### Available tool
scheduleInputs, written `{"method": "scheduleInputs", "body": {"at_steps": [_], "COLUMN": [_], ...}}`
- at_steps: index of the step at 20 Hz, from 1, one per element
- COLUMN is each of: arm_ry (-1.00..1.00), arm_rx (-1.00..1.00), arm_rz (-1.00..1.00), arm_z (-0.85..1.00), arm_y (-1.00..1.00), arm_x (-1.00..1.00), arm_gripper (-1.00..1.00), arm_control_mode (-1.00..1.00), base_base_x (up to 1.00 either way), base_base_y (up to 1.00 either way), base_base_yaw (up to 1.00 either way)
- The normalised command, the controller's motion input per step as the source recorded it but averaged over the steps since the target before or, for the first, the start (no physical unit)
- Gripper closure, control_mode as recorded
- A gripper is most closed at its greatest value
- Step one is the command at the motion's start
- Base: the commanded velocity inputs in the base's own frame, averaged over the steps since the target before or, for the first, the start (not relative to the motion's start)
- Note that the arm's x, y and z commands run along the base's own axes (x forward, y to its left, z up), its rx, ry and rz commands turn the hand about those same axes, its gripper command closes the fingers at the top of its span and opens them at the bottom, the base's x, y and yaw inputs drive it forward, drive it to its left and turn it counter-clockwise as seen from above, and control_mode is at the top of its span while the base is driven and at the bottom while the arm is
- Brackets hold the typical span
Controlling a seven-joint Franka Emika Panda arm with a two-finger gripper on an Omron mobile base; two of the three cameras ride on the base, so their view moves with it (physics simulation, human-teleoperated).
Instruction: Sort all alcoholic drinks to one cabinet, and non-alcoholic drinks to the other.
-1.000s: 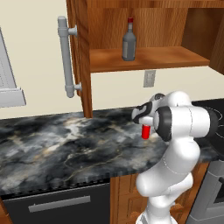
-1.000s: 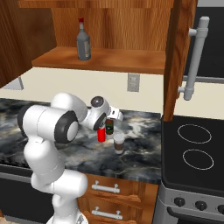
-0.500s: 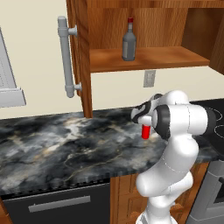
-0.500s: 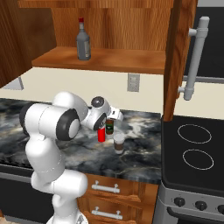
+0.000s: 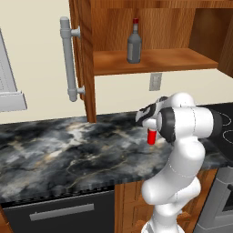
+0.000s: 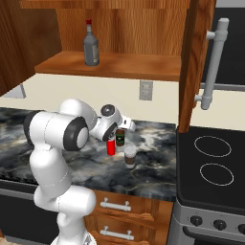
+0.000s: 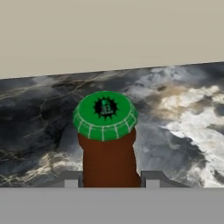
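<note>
Two fingers point(image 7: 151, 178) have been drawn in from wide open against the beer bottle point(image 7: 108, 148), which stands on the counter point(image 7: 183, 109) between them. The gripper point(image 7: 108, 180) appears closed on its neck; lifting toward the cabinet point(image 6: 110, 64) looks next.

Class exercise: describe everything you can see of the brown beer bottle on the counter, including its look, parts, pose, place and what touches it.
The beer bottle is slim and dark brown, glass by its look, with a crimped green cap bearing a dark starburst emblem and a green label on its body. It stands upright on the dark marbled counter, beside the red can and behind the lidded brown cup. The gripper has its fingertips flanking the neck below the cap, close against the glass; the bottle seems to rest on the counter, not yet lifted.
</note>
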Motion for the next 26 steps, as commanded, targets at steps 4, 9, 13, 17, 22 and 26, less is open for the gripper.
{"method": "scheduleInputs", "body": {"at_steps": [4,9,13,17,22,26], "arm_ry": [0.00,0.00,-0.02,-0.05,-0.01,0.00], "arm_rx": [0.00,0.00,-0.01,-0.03,-0.04,-0.04], "arm_rz": [0.00,0.00,0.00,0.00,0.00,0.00], "arm_z": [0.00,0.03,0.24,0.42,0.47,0.50], "arm_y": [0.00,0.00,0.00,0.00,0.00,0.00], "arm_x": [0.00,0.00,0.00,0.00,-0.01,-0.03], "arm_gripper": [1.00,1.00,1.00,1.00,1.00,1.00], "arm_control_mode": [-1.00,-1.00,-1.00,-1.00,-1.00,-1.00], "base_base_x": [0.00,0.00,0.00,0.00,0.00,0.00], "base_base_y": [0.00,0.00,0.00,0.00,0.00,0.00], "base_base_yaw": [0.00,0.00,0.00,0.00,0.00,0.00]}}
